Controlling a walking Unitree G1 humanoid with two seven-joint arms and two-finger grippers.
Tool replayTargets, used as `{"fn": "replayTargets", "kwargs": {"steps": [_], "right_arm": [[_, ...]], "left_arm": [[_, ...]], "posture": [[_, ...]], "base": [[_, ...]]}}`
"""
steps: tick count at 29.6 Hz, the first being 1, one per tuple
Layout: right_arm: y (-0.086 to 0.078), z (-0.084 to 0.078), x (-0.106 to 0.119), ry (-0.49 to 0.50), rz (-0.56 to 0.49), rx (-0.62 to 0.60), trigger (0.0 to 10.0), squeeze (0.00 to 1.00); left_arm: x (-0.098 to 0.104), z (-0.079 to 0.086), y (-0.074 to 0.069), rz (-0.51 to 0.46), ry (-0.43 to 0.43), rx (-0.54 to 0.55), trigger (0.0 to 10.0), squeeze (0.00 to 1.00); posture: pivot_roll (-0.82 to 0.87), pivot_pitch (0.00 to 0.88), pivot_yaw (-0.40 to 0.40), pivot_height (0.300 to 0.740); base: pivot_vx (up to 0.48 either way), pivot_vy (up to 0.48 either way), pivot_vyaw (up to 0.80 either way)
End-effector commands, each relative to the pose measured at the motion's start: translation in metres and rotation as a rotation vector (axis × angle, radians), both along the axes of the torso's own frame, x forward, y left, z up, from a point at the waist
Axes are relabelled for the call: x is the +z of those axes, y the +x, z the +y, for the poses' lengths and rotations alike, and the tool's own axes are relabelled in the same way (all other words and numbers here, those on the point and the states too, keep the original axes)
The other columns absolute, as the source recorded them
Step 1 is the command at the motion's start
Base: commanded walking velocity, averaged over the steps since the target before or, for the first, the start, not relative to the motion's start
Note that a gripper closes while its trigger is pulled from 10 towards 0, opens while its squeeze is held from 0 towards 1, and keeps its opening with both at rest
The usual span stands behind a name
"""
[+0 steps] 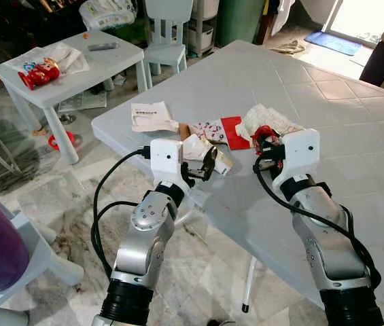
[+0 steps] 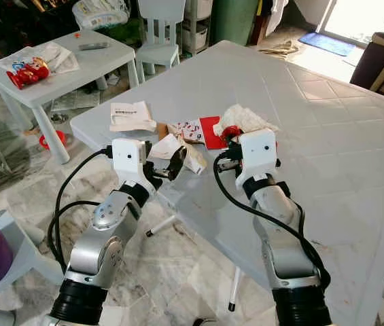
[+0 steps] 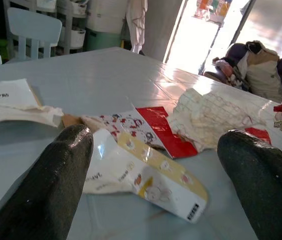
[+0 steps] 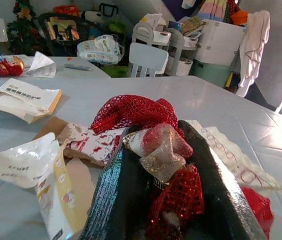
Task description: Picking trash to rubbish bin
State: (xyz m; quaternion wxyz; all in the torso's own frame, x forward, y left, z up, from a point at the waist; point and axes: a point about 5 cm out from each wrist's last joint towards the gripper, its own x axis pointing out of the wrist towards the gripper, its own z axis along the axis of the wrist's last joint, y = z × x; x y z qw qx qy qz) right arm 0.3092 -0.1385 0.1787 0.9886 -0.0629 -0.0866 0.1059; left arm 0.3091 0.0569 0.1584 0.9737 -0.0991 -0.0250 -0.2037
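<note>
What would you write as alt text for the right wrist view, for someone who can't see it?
The right end effector is shut on a red mesh ribbon bundle, pinched between its two black fingers above a pale grey table. Beside it lie a white and yellow wrapper, a red-patterned packet and a white paper envelope.

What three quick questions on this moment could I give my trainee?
1. True or false: the right tool holds red mesh.
2. What lies between the left tool's fingers? A) remote B) white wrapper C) cup
3. Fill in: the left tool is ____.

Key: 1 true; 2 B; 3 open.
</note>
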Motion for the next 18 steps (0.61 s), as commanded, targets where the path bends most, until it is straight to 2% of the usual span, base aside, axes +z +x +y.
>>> {"fn": "replayTargets", "kwargs": {"steps": [1, 18], "right_arm": [[0.0001, 0.0000, 0.0044, 0.003, -0.017, 0.002, 0.0, 0.00], [0.0008, 0.0010, 0.0042, 0.003, -0.019, 0.004, 0.0, 0.00]], "left_arm": [[-0.0019, -0.0012, -0.0002, 0.005, 0.006, -0.001, 10.0, 0.00], [-0.0025, -0.0014, 0.0003, 0.008, 0.010, -0.001, 10.0, 0.00]], "posture": [[0.01, 0.111, -0.061, 0.740], [0.01, 0.108, -0.061, 0.740]], "base": [[0.296, 0.000, 0.00], [0.296, 0.000, 0.00]]}}
